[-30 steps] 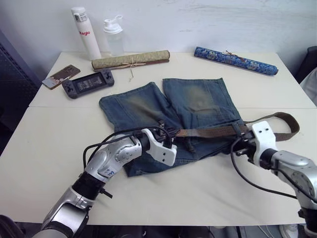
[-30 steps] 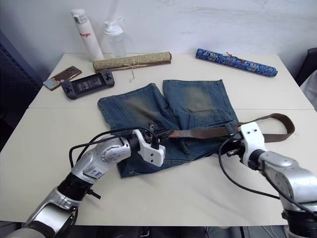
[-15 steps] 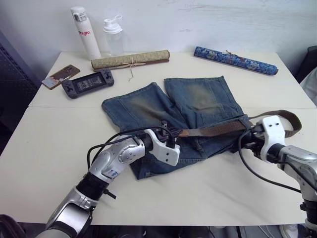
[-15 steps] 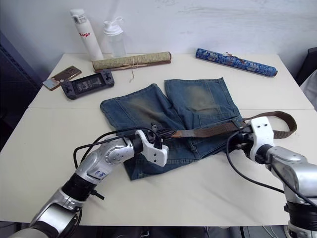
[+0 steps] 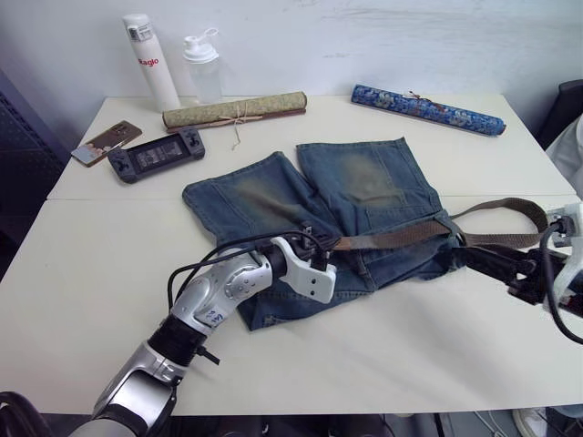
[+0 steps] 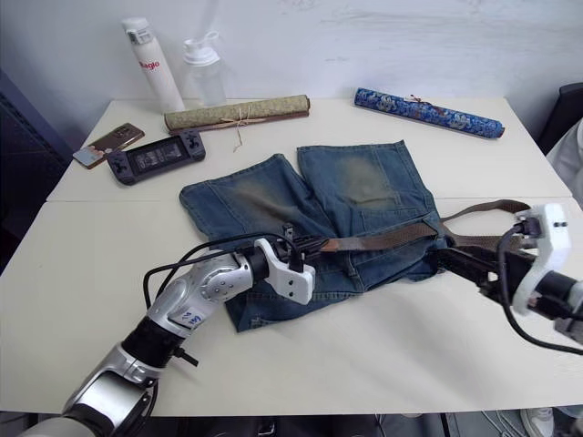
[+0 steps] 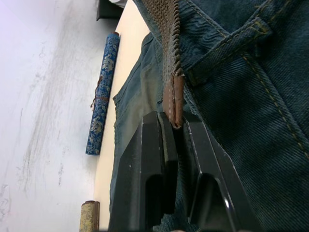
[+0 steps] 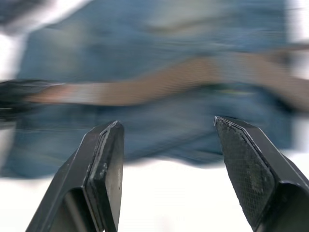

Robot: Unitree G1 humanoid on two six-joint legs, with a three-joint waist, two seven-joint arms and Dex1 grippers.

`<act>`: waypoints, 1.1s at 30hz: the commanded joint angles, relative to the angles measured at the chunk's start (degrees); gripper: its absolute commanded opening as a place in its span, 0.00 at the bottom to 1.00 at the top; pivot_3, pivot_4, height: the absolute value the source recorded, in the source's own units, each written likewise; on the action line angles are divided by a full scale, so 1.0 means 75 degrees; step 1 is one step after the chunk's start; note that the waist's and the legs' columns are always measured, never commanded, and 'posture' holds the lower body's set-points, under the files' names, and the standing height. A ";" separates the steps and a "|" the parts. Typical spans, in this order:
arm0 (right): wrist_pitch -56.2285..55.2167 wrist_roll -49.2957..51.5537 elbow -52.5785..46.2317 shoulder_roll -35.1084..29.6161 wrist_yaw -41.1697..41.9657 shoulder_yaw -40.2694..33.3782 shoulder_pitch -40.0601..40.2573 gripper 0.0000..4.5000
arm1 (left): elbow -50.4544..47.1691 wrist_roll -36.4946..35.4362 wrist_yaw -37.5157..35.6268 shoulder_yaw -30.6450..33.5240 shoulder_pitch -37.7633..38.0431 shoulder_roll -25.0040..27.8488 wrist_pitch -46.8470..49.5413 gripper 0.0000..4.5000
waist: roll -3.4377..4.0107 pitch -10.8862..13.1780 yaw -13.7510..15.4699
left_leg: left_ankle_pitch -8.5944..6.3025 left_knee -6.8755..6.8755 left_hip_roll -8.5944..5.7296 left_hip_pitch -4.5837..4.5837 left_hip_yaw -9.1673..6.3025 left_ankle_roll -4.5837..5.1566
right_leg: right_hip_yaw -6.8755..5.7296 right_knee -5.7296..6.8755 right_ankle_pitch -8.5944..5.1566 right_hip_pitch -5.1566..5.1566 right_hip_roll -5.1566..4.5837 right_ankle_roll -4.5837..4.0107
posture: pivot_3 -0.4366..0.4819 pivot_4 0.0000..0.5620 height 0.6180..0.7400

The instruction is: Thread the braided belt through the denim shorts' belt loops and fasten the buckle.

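My left jaws (image 7: 176, 145) are pinched tight on the leather tip of the braided belt (image 5: 392, 239). My right jaws (image 8: 166, 169) are wide open and hold nothing. They hang just off the right side of the denim shorts (image 5: 319, 209).

The shorts lie flat near the middle of the counter (image 5: 91, 273), with the waistband toward me. The belt runs across the waistband from my left jaws over to the right edge of the shorts. Then it bends in a big loop out on the counter by my right arm. I cannot see the buckle from here. In my left wrist view, one of the belt loops (image 7: 227, 50) sits just beside the belt tip, and the belt does not go under it.

What could go wrong? I only hold the very end of the belt. If I tug hard, the tip could slip out of my left jaws. My right jaws hold nothing, so the shorts could slide or bunch up when I pull. The loose loop of belt could twist too. Then the belt would go through the loops the wrong way up.
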 commanded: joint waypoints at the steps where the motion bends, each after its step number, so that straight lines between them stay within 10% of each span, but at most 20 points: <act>1: -0.0608 0.2157 -0.0091 0.0958 -0.2073 0.0382 0.0211 0.71 | -0.0178 0.0063 0.0420 0.0117 -0.0155 -0.0096 -0.0113 0.00 | 0.0005 0.0000 0.0024 | 0.0001 0.0001 -0.0001 -0.0002 -0.0001 -0.0002 | -0.0001 0.0002 0.0000 -0.0001 -0.0002 0.0000 | 0.48 0.27 0.82; 7: -0.4142 0.5722 -0.0132 0.1653 -0.6131 0.2596 0.1447 0.71 | -0.0283 0.0153 0.0948 0.0273 -0.0216 -0.0091 -0.0230 0.00 | 0.0003 0.0002 0.0003 | 0.0005 0.0010 -0.0017 -0.0018 0.0011 0.0001 | 0.0003 0.0028 0.0005 -0.0004 -0.0017 0.0010 | 0.48 0.27 0.82; 13: -0.6375 0.6115 -0.0424 0.2669 -0.7410 0.3846 0.1434 0.71 | -0.0253 0.0141 0.0978 0.0180 -0.0186 -0.0050 -0.0305 0.00 | 0.0004 0.0002 -0.0057 | 0.0011 -0.0009 -0.0009 -0.0013 0.0015 -0.0008 | 0.0013 0.0036 0.0005 -0.0022 -0.0004 0.0012 | 0.48 0.27 0.82; 33: -0.8233 0.5025 0.0023 0.3162 -0.7055 0.4495 0.1370 0.66 | -0.0202 0.0111 0.0940 0.0158 -0.0227 -0.0041 -0.0435 0.00 | 0.0004 0.0002 -0.0081 | 0.0021 -0.0014 -0.0007 -0.0017 0.0023 -0.0026 | 0.0025 0.0036 0.0004 -0.0036 -0.0004 0.0009 | 0.48 0.27 0.82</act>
